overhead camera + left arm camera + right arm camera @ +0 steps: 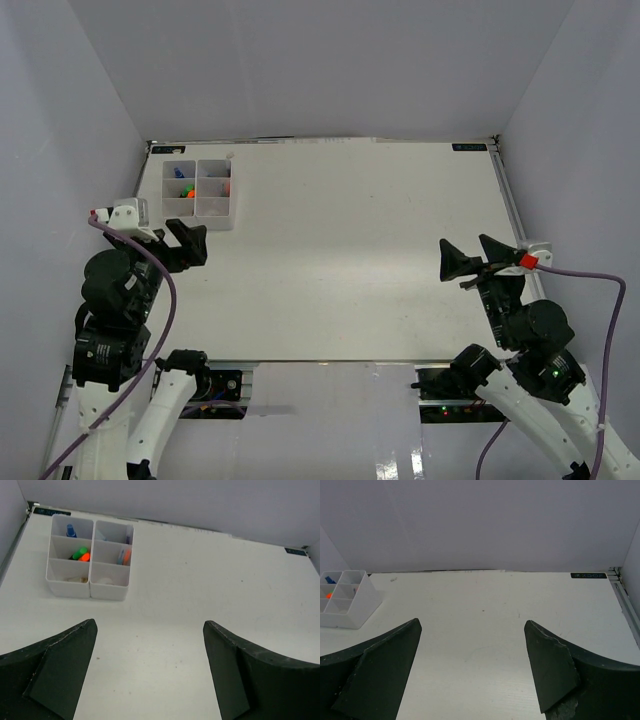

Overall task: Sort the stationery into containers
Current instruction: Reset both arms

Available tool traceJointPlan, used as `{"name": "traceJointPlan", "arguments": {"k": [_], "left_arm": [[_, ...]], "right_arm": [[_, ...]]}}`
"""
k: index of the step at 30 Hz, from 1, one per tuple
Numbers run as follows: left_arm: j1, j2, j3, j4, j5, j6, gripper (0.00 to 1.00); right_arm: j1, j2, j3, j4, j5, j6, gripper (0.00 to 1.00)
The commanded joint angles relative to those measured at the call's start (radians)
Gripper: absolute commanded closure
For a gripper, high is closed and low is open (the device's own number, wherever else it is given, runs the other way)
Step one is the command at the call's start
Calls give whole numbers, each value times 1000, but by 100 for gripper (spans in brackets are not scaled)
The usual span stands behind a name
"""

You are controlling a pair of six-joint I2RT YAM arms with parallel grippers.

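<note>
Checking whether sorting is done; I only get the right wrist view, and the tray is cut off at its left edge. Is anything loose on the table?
Observer: From above, nothing loose shows on the table; all I see sits inside the tray.
Operator: Left fingers holding anything?
Observer: No, the left gripper holds nothing, its fingers wide apart, short of the tray.
Operator: Where are the highlighters?
Observer: The green cap and orange cap share the middle compartment of the left column.
</note>
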Motion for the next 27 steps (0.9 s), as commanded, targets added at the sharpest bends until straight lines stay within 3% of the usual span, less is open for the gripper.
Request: {"name": "traceJointPlan", "arguments": {"k": [1, 13, 27], "left_arm": [[1, -30, 1, -137, -6, -15, 2], [-6, -113, -120, -119, -7, -50, 2], [-7, -121, -137, -99, -11, -60, 2]], "right_arm": [[2, -49, -8, -33, 57, -47, 10], [4, -124, -47, -47, 65, -40, 10], [2, -115, -42, -49, 49, -62, 10]]}}
